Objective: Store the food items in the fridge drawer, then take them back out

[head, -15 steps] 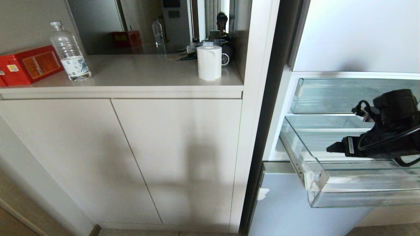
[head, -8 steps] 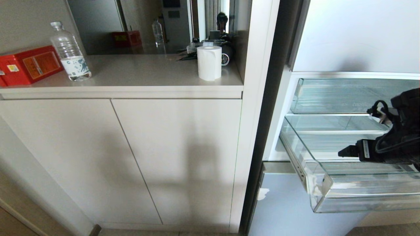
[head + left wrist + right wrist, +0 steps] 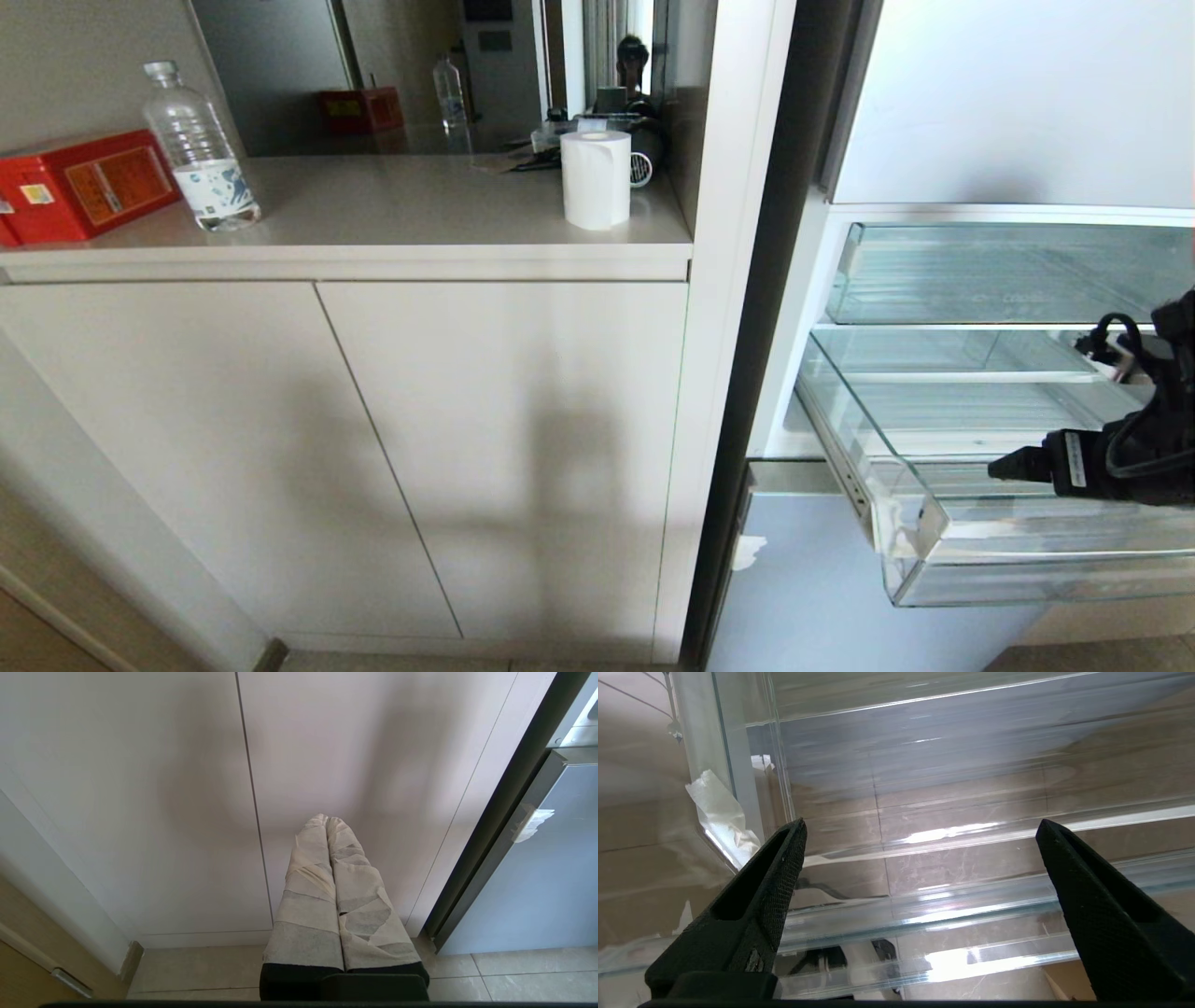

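Fridge drawer point(image 3: 934, 523) pulled out at 4 o'clock of the head view, no food visible in it. Right hand point(image 3: 920, 835) above its front lip, fingers point(image 3: 784, 858) spread wide, gripping nothing. Left hand point(image 3: 328, 820), fingers pressed together, before the cupboard doors point(image 3: 187, 788). Worktop point(image 3: 392, 215) at 10 o'clock carries a bottle point(image 3: 198, 149).

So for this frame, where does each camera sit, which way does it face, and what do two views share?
Head: high on the robot, looking forward and down at the cabinet and fridge drawer; right gripper shows.
Left wrist: low, facing the cabinet doors; left gripper, jaws shut, shows.
Right wrist: over the drawer, looking into it; its open jaws show.
Shared: head and right wrist both show the fridge drawer.
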`<state>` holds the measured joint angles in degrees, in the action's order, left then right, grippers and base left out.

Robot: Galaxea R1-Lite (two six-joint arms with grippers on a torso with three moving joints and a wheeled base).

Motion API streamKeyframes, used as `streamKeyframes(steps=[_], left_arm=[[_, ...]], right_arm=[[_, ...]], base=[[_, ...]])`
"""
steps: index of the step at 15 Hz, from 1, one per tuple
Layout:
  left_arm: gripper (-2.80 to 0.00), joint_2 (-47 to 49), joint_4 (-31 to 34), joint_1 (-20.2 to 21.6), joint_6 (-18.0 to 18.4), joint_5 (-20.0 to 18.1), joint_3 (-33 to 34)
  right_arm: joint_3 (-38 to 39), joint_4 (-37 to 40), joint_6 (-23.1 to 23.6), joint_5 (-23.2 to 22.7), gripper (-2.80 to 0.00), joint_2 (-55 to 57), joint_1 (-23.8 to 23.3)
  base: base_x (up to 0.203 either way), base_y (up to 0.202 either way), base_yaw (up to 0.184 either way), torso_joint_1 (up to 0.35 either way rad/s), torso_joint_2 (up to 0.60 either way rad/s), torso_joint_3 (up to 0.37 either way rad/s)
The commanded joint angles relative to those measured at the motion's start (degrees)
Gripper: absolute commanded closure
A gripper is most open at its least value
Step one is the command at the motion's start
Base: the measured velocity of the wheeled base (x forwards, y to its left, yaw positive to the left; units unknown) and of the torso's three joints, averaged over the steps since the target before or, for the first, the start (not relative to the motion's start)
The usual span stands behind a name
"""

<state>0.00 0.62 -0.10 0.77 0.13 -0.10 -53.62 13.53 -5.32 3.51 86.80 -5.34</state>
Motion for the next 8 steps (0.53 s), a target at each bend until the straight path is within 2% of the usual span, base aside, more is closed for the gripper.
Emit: streamKeyframes(steps=[1,5,8], left_arm=[[0.0,0.03,-0.01,0.01,0.02,0.04,0.01],[0.0,0.0,-0.01,0.01,0.11,0.04,0.01],[0.0,0.0,-0.01,0.01,0.02,0.04,0.01]], right_arm=[[1.87,0.27,-0.07,0.0,-2.8,-2.38,-0.11],[2.89,-0.72,-0.21,-0.5,-2.8,-4.92,0.26],[2.55,-11.88,-0.16,-0.86,-2.8,-3.81,0.57]], base=[[0.0,0.0,0.0,0.0,0.0,0.0],[0.0,0.0,0.0,0.0,0.0,0.0],[0.0,0.0,0.0,0.0,0.0,0.0]])
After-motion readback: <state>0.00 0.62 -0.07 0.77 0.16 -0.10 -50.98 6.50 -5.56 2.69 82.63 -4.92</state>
